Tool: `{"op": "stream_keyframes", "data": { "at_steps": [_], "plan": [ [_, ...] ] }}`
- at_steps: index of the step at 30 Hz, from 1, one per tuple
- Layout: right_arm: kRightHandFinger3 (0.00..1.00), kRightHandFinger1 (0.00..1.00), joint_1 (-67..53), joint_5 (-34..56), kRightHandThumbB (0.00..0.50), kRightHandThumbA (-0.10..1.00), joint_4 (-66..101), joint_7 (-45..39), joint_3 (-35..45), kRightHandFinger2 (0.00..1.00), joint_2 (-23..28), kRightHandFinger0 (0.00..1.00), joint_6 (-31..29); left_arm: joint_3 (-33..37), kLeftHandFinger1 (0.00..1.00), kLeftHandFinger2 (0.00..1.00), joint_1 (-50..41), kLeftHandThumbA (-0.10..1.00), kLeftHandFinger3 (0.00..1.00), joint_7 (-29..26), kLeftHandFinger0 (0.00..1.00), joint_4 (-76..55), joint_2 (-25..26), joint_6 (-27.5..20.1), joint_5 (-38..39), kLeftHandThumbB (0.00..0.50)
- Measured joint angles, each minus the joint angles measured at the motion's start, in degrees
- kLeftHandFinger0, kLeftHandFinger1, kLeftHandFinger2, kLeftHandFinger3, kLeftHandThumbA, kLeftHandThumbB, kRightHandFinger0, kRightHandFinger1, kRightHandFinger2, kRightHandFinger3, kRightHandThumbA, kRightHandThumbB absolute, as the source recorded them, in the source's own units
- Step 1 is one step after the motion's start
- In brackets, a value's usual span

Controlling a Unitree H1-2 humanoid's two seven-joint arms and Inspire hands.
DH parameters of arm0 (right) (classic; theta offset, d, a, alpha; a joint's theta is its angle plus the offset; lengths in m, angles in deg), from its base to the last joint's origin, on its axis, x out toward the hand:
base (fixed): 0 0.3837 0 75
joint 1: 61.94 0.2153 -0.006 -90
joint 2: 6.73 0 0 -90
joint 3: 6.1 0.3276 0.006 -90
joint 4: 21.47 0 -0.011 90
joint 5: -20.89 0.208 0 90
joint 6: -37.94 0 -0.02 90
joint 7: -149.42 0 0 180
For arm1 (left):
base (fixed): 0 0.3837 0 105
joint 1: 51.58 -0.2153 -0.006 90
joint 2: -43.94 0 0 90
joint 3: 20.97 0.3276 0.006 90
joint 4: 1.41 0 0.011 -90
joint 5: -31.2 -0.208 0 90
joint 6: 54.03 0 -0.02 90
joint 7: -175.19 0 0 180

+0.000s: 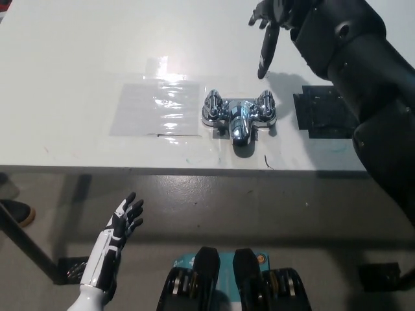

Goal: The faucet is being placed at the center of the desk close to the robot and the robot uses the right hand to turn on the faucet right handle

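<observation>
the chrome faucet [238,120] sits near the front edge of the white counter [71,58], about mid-width, between a clear taped sheet [157,107] and a black square patch [326,113]. the black right hand [271,26] hovers beyond the faucet's right handle [266,105], fingers spread, holding nothing and not touching it. the white left hand [121,222] hangs below the counter edge, fingers apart and empty.
</observation>
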Motion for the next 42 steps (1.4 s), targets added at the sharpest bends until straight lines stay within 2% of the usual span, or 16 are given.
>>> {"op": "stream_keyframes", "data": {
  "at_steps": [6,7,9,12,13,16,17,21,23,24,25,26,28,33,39,42],
  "plan": [
    [1.0,1.0,-0.57,0.21,0.203,1.0,-0.65,-0.1,1.66,1.0,-0.02,1.0,-0.13,0.07,1.0,1.0,-0.04,0.99,1.0,0.0,1.0,-0.24,0.04,-0.01,-0.4,0.118],
    [1.0,1.0,-0.77,0.19,0.185,1.0,-0.7,-0.06,1.81,1.0,-0.03,1.0,-0.13,0.09,1.0,1.0,-0.04,0.99,1.0,0.0,1.0,-0.26,0.04,-0.01,-0.54,0.118],
    [1.0,1.0,-1.11,0.17,0.099,1.0,-0.82,-0.05,1.9,1.0,-0.05,1.0,-0.17,0.1,1.0,1.0,-0.05,0.99,1.0,0.0,1.0,-0.29,0.04,-0.01,-0.63,0.13],
    [1.0,1.0,-1.81,0.58,0.091,1.0,-1.27,-0.35,3.5,1.0,-0.08,1.0,-0.47,0.1,1.0,1.0,-0.06,0.99,1.0,0.0,1.0,-0.46,0.04,0.02,-0.65,0.135],
    [1.0,1.0,-1.95,0.62,0.057,1.0,-1.31,-0.35,3.66,1.0,-0.08,1.0,-0.59,0.1,1.0,1.0,-0.07,0.99,1.0,0.0,1.0,-0.52,0.04,0.02,-0.65,0.138],
    [1.0,1.0,-2.72,1.16,0.112,1.0,-1.49,-0.53,5.04,1.0,-0.11,1.0,-1.15,0.1,1.0,1.0,-0.08,0.99,1.0,-0.01,1.0,-0.6,0.04,0.02,-0.67,0.136],
    [1.0,1.0,-2.94,1.35,0.146,1.0,-1.59,-0.53,5.56,1.0,-0.15,1.0,-1.19,0.1,1.0,1.0,-0.09,0.99,1.0,-0.01,1.0,-0.64,0.04,0.04,-0.67,0.126],
    [1.0,1.0,-4.15,1.23,0.185,1.0,-1.73,0.29,5.79,1.0,-0.63,1.0,-1.36,0.1,1.0,1.0,-0.09,0.98,1.0,-0.01,1.0,-0.91,0.03,0.13,-0.66,0.119],
    [1.0,1.0,-4.9,0.8,0.237,1.0,-1.72,1.45,5.35,1.0,-1.02,1.0,-1.46,0.1,1.0,1.0,-0.09,0.98,1.0,-0.01,1.0,-0.91,0.02,0.14,-0.66,0.126],
    [1.0,1.0,-5.23,0.51,0.237,1.0,-1.72,2.21,5.06,1.0,-1.19,1.0,-1.46,0.1,1.0,1.0,-0.09,0.98,1.0,-0.01,1.0,-0.91,0.02,0.14,-0.66,0.126],
    [1.0,1.0,-5.67,0.11,0.266,1.0,-1.72,3.21,4.5,1.0,-1.44,1.0,-1.46,0.1,1.0,1.0,-0.09,0.98,1.0,0.0,1.0,-0.91,0.03,0.14,-0.66,0.134],
    [1.0,1.0,-6.01,-0.21,0.272,1.0,-1.72,3.98,4.25,1.0,-1.61,1.0,-1.44,0.1,1.0,1.0,-0.08,0.98,1.0,0.0,1.0,-0.91,0.03,0.14,-0.66,0.134],
    [1.0,1.0,-6.7,-0.53,0.334,1.0,-1.72,5.99,4.13,1.0,-1.92,1.0,-1.32,0.1,1.0,1.0,-0.08,0.98,1.0,-0.01,1.0,-0.91,0.02,0.14,-0.66,0.132],
    [1.0,1.0,-8.61,-0.96,0.345,1.0,-1.72,10.65,4.16,1.0,-2.3,1.0,-0.38,0.1,1.0,1.0,-0.08,0.98,1.0,-0.02,1.0,-0.91,0.01,0.26,-0.66,0.144],
    [1.0,1.0,-9.36,-1.29,0.329,1.0,-1.71,16.19,4.06,1.0,-2.35,1.0,0.45,0.1,1.0,1.0,-0.06,0.98,1.0,-0.01,1.0,-1.17,0.01,0.29,-0.66,0.137],
    [1.0,1.0,-9.37,-1.53,0.344,1.0,-1.71,18.25,3.94,1.0,-2.36,1.0,0.4,0.1,1.0,1.0,-0.06,0.98,1.0,-0.01,1.0,-1.17,0.01,0.25,-0.67,0.136]
  ]
}}
